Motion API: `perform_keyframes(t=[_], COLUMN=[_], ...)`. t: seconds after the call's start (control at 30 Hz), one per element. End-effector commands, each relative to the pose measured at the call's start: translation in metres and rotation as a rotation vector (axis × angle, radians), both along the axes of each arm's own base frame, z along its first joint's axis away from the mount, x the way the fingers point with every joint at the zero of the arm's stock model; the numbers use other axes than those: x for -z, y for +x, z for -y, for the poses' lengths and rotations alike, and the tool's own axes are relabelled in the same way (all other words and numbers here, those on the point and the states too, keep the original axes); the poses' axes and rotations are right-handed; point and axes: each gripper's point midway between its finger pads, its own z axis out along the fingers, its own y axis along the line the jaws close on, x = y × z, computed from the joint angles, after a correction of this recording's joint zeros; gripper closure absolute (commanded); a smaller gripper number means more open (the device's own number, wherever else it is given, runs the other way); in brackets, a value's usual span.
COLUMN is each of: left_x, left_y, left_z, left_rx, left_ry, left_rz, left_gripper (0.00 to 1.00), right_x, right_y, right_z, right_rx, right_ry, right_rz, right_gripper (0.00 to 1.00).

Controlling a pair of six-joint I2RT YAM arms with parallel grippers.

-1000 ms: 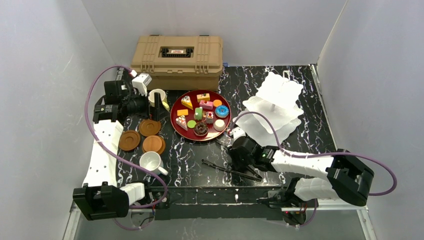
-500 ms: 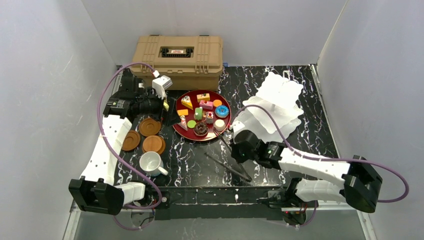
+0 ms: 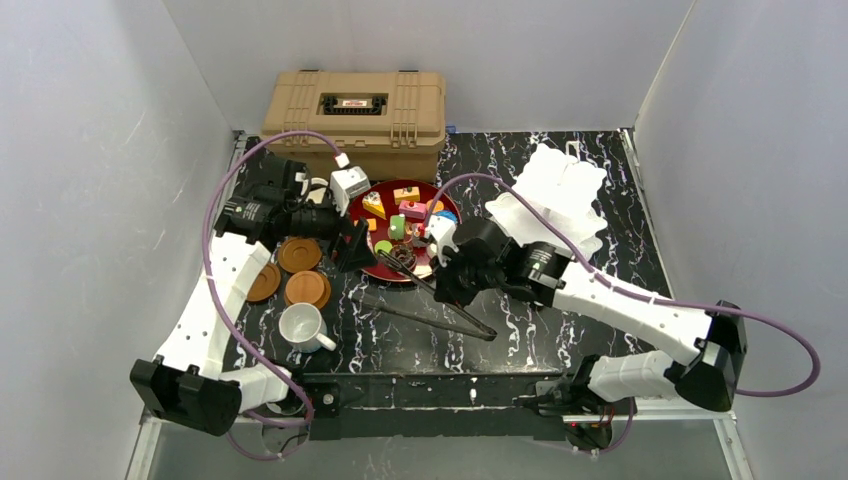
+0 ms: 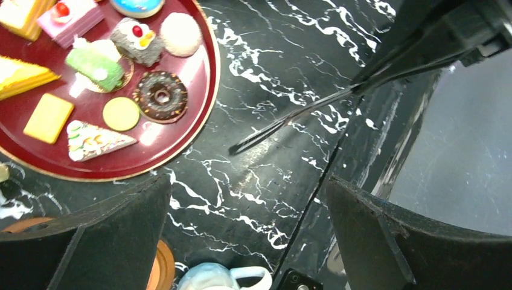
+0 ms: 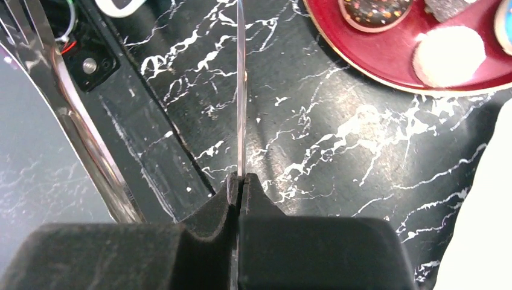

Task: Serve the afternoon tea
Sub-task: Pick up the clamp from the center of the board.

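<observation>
Small toy cakes and a chocolate doughnut (image 4: 161, 95) lie on the dark-red tray (image 3: 372, 268). The white tiered stand (image 3: 555, 200) is at the right. My right gripper (image 3: 445, 282) (image 5: 240, 180) is shut on one thin arm of the metal tongs (image 3: 420, 305) (image 4: 290, 118), just in front of the tray. The tongs' other arm (image 5: 60, 121) splays to the left. My left gripper (image 3: 352, 245) (image 4: 247, 232) hangs wide open over the tray's left rim, holding nothing. A white mug (image 3: 303, 325) (image 4: 211, 279) and three brown saucers (image 3: 300, 254) sit at the left.
A tan plastic case (image 3: 355, 110) stands at the back, behind the tray. The right arm's purple cable (image 3: 500, 185) arches over the stand. The table's front edge (image 4: 362, 121) runs close in front of the tongs. Grey walls close in on both sides.
My right gripper has shut on the tongs, lifted them off the table and carried them left toward the tray. The left arm has swung right from the mugs to the tray's edge.
</observation>
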Motion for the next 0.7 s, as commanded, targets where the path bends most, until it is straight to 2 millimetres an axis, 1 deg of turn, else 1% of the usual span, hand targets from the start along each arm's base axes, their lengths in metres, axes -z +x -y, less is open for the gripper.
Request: perform_keyframes(t=[0.0,0.1,0.17,0.23,0.27,0.33,0.43,0.57,0.67], left_x=[-0.021,-0.021,-0.021,-0.022,-0.024,-0.031,-0.042,-0.048,-0.046], left_y=[-0.03,-0.04,-0.048,-0.054,-0.057,-0.062,-0.072,-0.083,-0.089], left_z=[0.013,0.015,0.017,0.019,0.021,0.023,0.026,0.027,0.026], left_rx=[0.138,0.189,0.224,0.256,0.27,0.292,0.342,0.382,0.396], left_ry=[-0.05,-0.056,-0.068,-0.089,-0.102,-0.13,-0.163,-0.192,-0.194], left_rz=[0.046,0.041,0.032,0.025,0.022,0.012,0.002,-0.041,-0.065], left_gripper=[0.01,0.01,0.01,0.08,0.1,0.14,0.23,0.35,0.47], right_x=[-0.023,-0.033,-0.043,-0.054,-0.059,-0.067,-0.077,-0.081,-0.087], right_y=[-0.014,-0.014,-0.017,-0.023,-0.026,-0.034,-0.04,-0.038,-0.036], right_z=[-0.013,-0.017,-0.021,-0.027,-0.029,-0.032,-0.033,-0.035,-0.041], right_rx=[-0.156,-0.19,-0.225,-0.269,-0.294,-0.343,-0.372,-0.396,-0.401], right_ry=[0.014,0.014,0.037,0.069,0.086,0.11,0.134,0.14,0.161], right_rz=[-0.011,0.001,0.008,0.003,-0.002,-0.017,-0.029,0.002,0.018], right_gripper=[0.99,0.99,0.99,0.99,0.99,0.99,0.99,0.99,0.99])
